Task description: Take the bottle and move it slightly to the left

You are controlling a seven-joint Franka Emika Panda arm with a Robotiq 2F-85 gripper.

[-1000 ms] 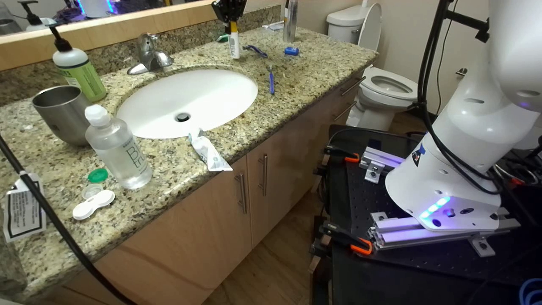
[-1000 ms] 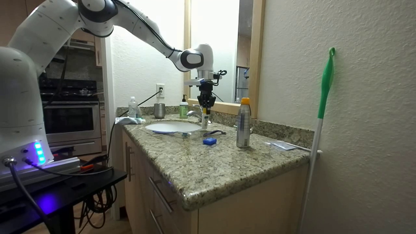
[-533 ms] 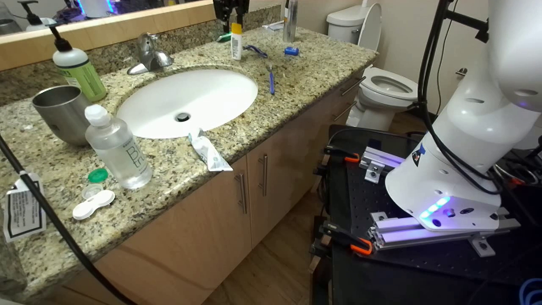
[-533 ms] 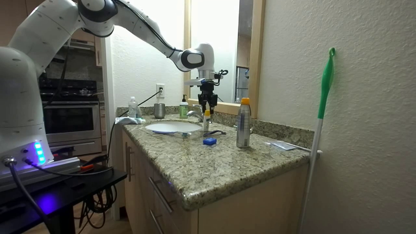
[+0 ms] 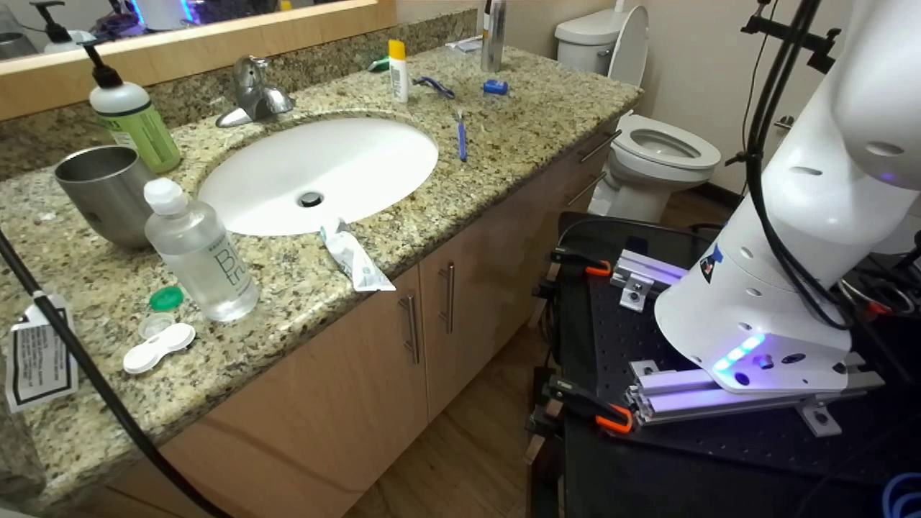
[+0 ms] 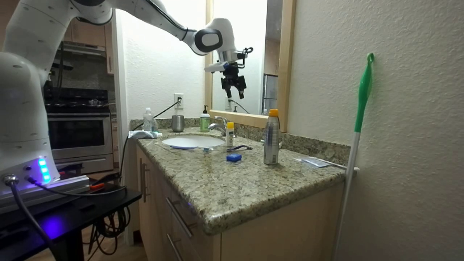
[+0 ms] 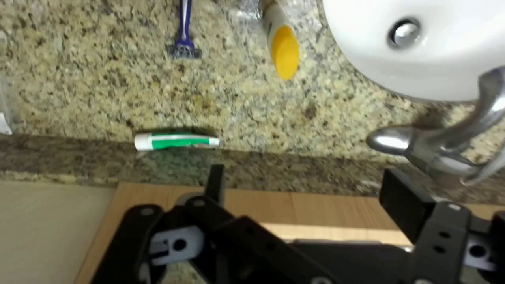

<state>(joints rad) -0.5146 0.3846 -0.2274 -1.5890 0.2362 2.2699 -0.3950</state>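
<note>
The bottle (image 5: 398,78), small and white with a yellow-orange cap, stands upright on the granite counter beside the sink's rim. It shows in both exterior views (image 6: 230,137). In the wrist view the bottle (image 7: 285,53) is seen from above, near the top edge, apart from the fingers. High above the counter and well clear of it hangs my gripper (image 6: 235,95), jaws spread, holding nothing. The wrist view shows the gripper (image 7: 305,189) with its fingers wide apart, only counter edge and wooden frame behind the gap.
Around the bottle lie a blue razor (image 5: 434,87), a green-and-white tube (image 7: 177,141) and a blue box (image 6: 233,157). A tall spray can (image 6: 271,139) stands nearer the counter's end. The faucet (image 5: 255,93) and mirror frame (image 6: 250,118) border the back.
The gripper, first closed around the bottle's top, has opened and let go. It has risen away and left the first exterior view. The bottle stays standing on the counter.
</note>
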